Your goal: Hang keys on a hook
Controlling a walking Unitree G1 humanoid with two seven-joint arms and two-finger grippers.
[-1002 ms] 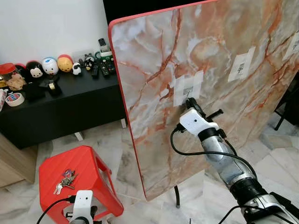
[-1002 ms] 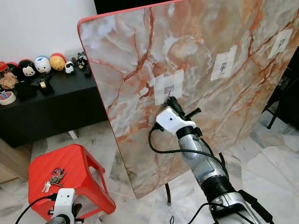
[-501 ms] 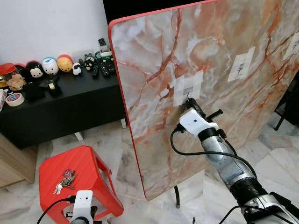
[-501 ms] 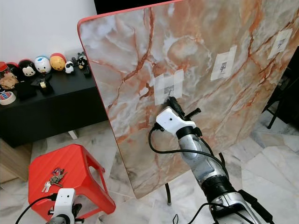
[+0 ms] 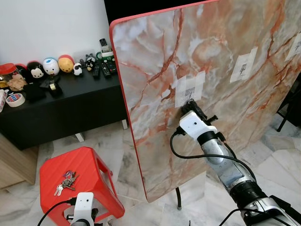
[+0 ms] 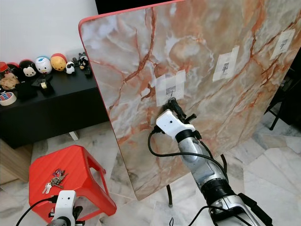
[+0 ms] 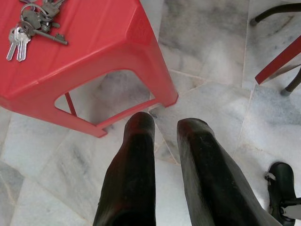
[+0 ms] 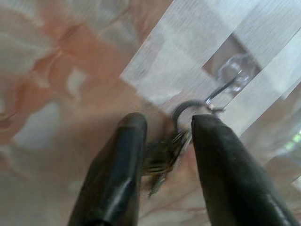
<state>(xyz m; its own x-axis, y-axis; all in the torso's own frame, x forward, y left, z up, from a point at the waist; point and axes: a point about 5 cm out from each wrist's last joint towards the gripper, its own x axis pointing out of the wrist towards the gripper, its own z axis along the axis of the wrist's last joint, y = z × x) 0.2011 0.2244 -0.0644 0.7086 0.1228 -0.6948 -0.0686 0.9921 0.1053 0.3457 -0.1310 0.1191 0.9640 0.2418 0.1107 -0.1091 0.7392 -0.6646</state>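
Note:
My right gripper [image 5: 191,103] is raised against the upright marble board [image 5: 155,56], at the small wire hook [image 8: 222,88] taped there. In the right wrist view its fingers [image 8: 127,141] are shut on a blurred bunch of keys [image 8: 162,157], and the key ring [image 8: 184,110] touches the hook's tip. A second bunch of keys [image 5: 66,181] lies on the red plastic stool [image 5: 89,162], also seen as keys [image 7: 33,21] in the left wrist view. My left gripper [image 7: 164,126] hangs idle and shut over the floor beside the stool.
A black low cabinet [image 5: 70,103] with toy figures, tape rolls and remotes stands against the white wall behind the stool. Other taped hooks [image 5: 242,66] sit further right on the board. Black metal legs [image 5: 178,200] stand under the board on the marble floor.
My right gripper has shifted slightly left and down along the board under the hook, and its side finger sticks out less. The left arm and stool keys are unchanged.

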